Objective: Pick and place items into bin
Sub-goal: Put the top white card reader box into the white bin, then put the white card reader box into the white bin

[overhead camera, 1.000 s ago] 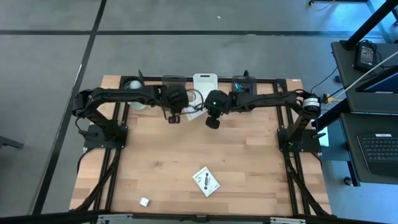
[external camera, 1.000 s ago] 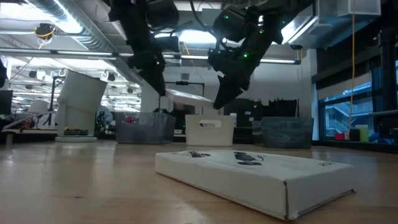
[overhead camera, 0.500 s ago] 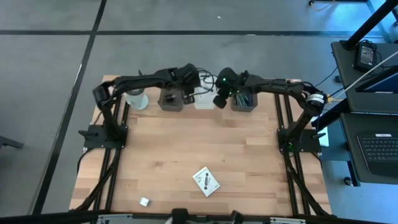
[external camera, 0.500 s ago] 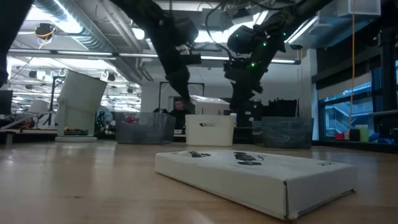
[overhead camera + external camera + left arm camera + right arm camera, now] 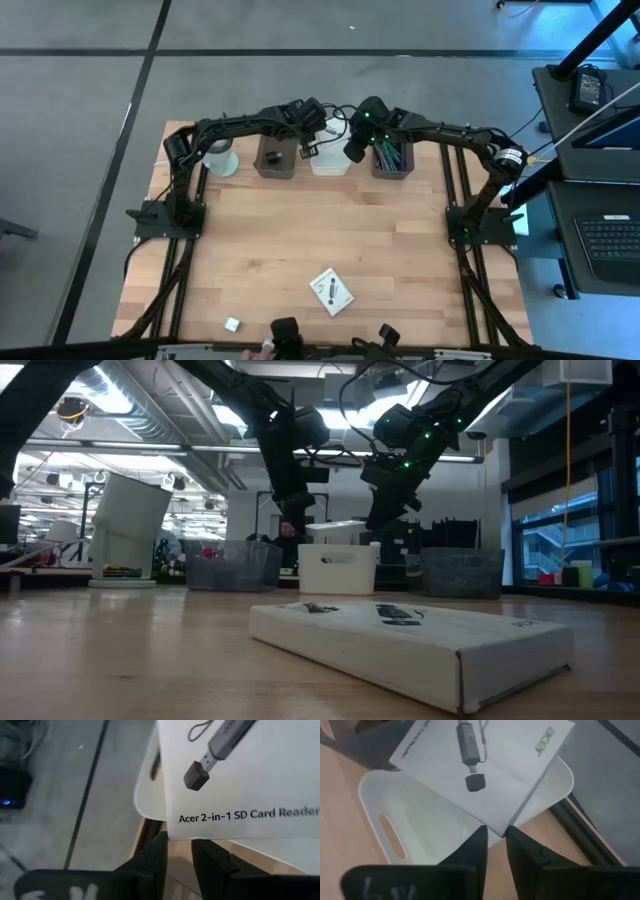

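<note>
Both hands are at the far edge of the tabletop [image 5: 300, 240], over the white bin [image 5: 420, 827]. The left hand [image 5: 177, 847] and right hand [image 5: 494, 840] each pinch one edge of the same white packet [image 5: 480, 770], fingers pressed onto the card rim. The packet carries a black card-reader drawing and printed text, and hangs flat just above the bin's open mouth, not yet inside. In the low view the packet [image 5: 335, 525] shows as a thin pale slab between the two hands, directly over the bin [image 5: 337, 568].

Beside the left hand, on its outer side, sits a dark grey box [image 5: 277, 158], and farther out a white cup-like cylinder [image 5: 220, 158]. Beside the right hand, on its outer side, is a dark bin [image 5: 391, 160] with teal and grey ties inside. Cables loop between the two wrists above the white bin; nothing lies between packet and bin opening.

Well away from both hands, toward the near edge, a second white packet [image 5: 331, 291] lies flat on the wood; in the low view it fills the foreground [image 5: 410, 640] and partly blocks the base of the bins behind it. A tiny white cube [image 5: 232, 324] sits near the near-left corner, apart from everything. Dark objects [image 5: 285, 335] poke in at the near edge; cannot tell what they are.
</note>
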Tool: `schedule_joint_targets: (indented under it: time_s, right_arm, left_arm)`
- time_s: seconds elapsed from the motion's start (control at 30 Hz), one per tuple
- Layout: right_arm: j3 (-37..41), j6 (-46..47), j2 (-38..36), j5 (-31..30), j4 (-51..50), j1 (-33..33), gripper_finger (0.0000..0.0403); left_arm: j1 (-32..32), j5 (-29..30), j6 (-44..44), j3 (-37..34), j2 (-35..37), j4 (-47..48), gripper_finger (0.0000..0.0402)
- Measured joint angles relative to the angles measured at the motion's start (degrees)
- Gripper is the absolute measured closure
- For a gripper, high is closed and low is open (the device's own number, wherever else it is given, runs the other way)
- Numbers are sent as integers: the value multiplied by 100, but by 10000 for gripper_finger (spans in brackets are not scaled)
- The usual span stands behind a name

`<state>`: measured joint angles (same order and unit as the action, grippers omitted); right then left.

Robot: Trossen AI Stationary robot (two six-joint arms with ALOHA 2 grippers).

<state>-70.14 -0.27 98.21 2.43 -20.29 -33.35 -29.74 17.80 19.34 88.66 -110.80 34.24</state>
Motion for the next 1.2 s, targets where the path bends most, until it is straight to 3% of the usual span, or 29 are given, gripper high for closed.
schedule_joint_targets:
  time_s: [0.37,0.83,0.97,1.2]
  right_arm:
    - [-5,-1,-2,-4,-110,-54,261]
    - [4,-24,-197,-17,-634,-311,250]
    - [4,-10,-512,-16,-657,-320,250]
    - [8,464,-1137,71,-1038,-255,250]
  left_arm:
    - [-26,-96,-165,2,26,27,251]
    - [-66,107,-107,2,30,341,236]
    - [-33,647,-108,2,30,352,239]
    - [358,2595,-71,0,50,417,257]
